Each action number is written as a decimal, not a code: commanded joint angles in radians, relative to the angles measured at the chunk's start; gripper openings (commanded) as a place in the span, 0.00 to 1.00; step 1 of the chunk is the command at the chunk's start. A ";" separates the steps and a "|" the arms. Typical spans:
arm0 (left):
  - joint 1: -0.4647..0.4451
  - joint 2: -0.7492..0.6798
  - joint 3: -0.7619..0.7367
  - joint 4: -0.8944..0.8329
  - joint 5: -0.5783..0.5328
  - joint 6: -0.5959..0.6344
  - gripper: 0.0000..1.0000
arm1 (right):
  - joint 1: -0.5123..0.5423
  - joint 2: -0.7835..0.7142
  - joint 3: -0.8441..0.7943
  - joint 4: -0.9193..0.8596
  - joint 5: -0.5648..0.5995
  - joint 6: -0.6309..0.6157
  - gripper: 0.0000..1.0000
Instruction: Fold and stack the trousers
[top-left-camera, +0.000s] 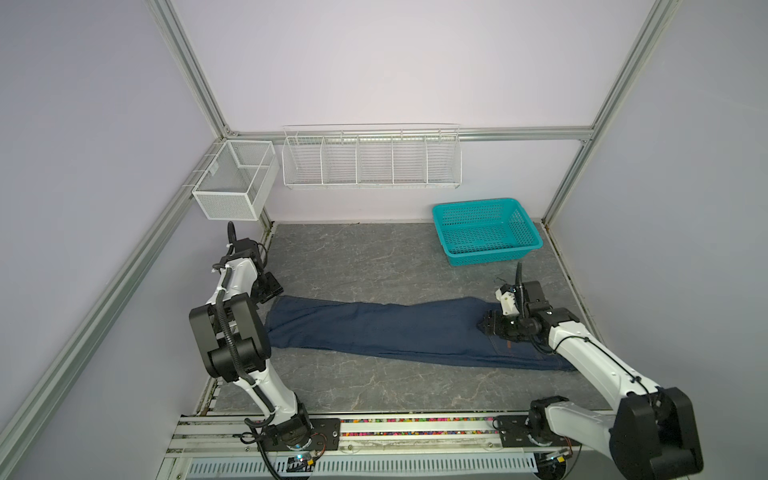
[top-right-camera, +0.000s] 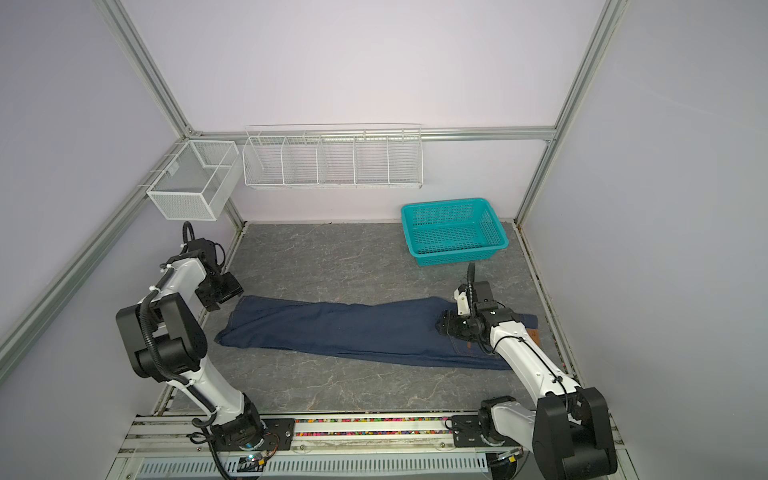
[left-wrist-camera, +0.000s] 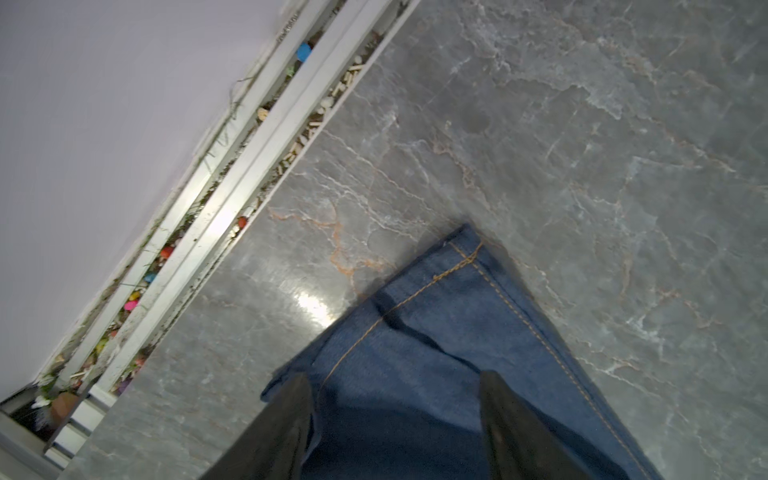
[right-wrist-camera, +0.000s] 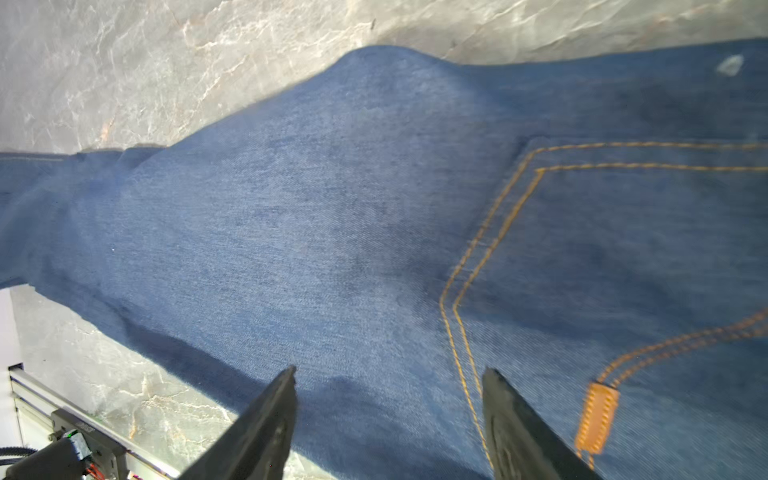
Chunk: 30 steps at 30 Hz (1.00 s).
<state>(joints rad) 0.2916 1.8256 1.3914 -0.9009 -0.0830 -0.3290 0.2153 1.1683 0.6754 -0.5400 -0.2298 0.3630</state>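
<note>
The trousers (top-left-camera: 395, 328) (top-right-camera: 353, 328), dark blue denim with orange stitching, lie flat in a long strip across the grey marble table (top-left-camera: 374, 262), hems to the left and waist to the right. My left gripper (top-left-camera: 268, 293) (top-right-camera: 220, 293) hangs open over the far hem corner; in the left wrist view its fingers (left-wrist-camera: 286, 424) straddle the cloth (left-wrist-camera: 436, 353) with nothing pinched. My right gripper (top-left-camera: 488, 326) (top-right-camera: 442, 326) hovers open just above the seat; in the right wrist view it (right-wrist-camera: 388, 374) is beside the back pocket stitching (right-wrist-camera: 478, 257) and an orange tab (right-wrist-camera: 596, 417).
A teal perforated basket (top-left-camera: 490, 255) (top-right-camera: 457, 253) stands at the back right of the table. A white wire rack (top-left-camera: 372, 162) hangs on the back wall and a white mesh bin (top-left-camera: 235, 185) on the left wall. A rail with small coloured bits (top-left-camera: 415, 424) runs along the front edge.
</note>
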 joint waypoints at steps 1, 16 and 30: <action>-0.013 0.067 0.054 0.006 0.012 -0.034 0.63 | 0.046 0.024 -0.020 0.043 0.012 0.019 0.73; -0.014 0.150 0.033 -0.038 -0.066 -0.244 0.44 | 0.113 0.070 -0.079 0.067 0.018 0.046 0.73; -0.036 0.158 -0.023 -0.032 -0.117 -0.237 0.37 | 0.113 0.174 -0.057 0.104 -0.009 0.025 0.73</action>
<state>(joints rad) 0.2382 1.9751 1.3811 -0.9173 -0.1612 -0.5610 0.3225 1.3151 0.6163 -0.4473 -0.2256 0.3958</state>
